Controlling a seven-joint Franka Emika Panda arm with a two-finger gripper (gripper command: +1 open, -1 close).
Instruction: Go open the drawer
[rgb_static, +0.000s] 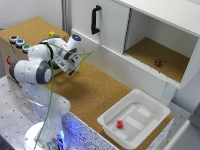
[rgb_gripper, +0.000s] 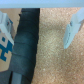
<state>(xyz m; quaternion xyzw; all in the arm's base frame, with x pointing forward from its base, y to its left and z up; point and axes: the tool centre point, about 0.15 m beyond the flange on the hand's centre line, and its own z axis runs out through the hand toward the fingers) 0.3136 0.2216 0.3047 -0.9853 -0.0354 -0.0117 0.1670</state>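
Overhead, the claw (rgb_static: 71, 71) was held above the cork desk (rgb_static: 95, 92) with nothing gripped — it was spread fully open — while the drawer (rgb_static: 7, 56) was seen at the exterior view's left edge.

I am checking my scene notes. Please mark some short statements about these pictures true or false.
1. The small red block lies in the white plastic tub. True.
2. The tall white cabinet door has a red handle. False: the handle is black.
3. The fingers grip the red block. False: they hang over the cork surface, far from it.
4. Coloured round buttons sit on the low cork-topped wooden box. True.
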